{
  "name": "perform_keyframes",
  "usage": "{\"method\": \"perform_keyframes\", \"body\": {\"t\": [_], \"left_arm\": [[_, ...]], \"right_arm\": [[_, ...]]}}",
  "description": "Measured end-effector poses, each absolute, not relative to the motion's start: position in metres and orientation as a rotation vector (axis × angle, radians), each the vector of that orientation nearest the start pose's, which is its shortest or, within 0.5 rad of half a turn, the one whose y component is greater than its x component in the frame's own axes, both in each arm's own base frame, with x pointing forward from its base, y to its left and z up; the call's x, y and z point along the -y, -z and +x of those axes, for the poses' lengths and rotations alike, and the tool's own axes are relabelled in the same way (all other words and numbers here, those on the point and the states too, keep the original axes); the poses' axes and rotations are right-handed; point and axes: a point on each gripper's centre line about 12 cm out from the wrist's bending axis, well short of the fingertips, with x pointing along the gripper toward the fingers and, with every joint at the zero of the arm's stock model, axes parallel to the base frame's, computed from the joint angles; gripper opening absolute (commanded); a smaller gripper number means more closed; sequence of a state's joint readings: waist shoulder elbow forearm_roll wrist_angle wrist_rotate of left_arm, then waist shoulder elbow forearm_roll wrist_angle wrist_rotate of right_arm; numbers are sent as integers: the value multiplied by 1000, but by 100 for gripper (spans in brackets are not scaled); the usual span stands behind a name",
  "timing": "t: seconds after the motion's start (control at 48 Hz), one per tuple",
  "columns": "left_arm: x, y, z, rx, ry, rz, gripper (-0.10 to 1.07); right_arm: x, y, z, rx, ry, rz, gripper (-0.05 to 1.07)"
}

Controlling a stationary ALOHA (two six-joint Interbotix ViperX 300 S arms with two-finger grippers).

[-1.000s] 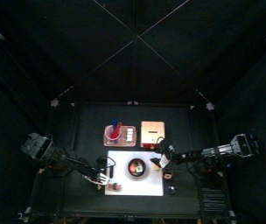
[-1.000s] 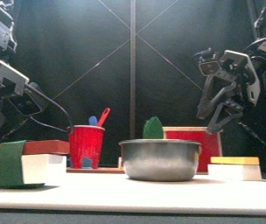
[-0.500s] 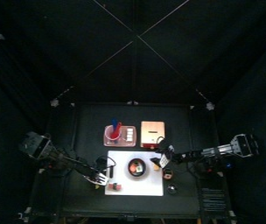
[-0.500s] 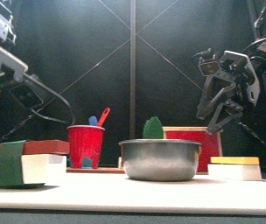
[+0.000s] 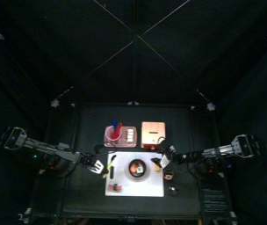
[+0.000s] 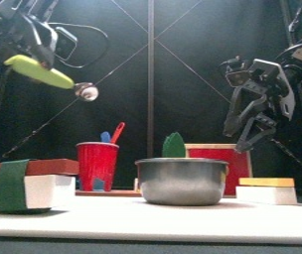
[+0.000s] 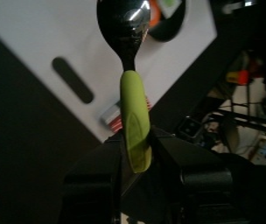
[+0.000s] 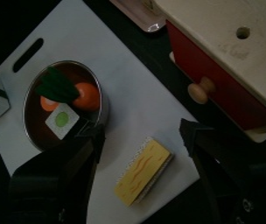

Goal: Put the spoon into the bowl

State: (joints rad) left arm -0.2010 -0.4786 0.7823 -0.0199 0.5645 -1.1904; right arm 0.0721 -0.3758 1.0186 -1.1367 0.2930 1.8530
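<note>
Pinching the spoon (image 6: 41, 71) by its yellow-green handle, the left hand (image 7: 133, 166) holds it high above the white board's left edge, metal head outward. A light, stiff, probably slick utensil is judged; mid-handle suits gripping. The bowl (image 6: 183, 181), already holding food, stands mid-counter on a white board (image 8: 71, 39). The right hand (image 8: 142, 149) is spread, hovering near the right edge.
</note>
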Motion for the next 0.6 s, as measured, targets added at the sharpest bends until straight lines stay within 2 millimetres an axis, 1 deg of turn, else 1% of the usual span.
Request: {"method": "perform_keyframes", "body": {"t": [0.062,0.188,0.271,0.417,0.604], "left_arm": [[51,-243,276,-838,-319,-1047,54],[47,-239,288,-821,-272,-1062,54],[49,-232,294,-840,-247,-1065,54],[58,-219,310,-914,-186,-1036,54],[66,-211,330,-1019,-70,-1011,54]], "right_arm": [[12,-169,269,-652,451,570,98],[12,-168,268,-655,458,584,98],[11,-168,269,-654,457,587,98],[11,-168,268,-654,459,587,98],[12,-168,268,-656,459,587,98]]}}
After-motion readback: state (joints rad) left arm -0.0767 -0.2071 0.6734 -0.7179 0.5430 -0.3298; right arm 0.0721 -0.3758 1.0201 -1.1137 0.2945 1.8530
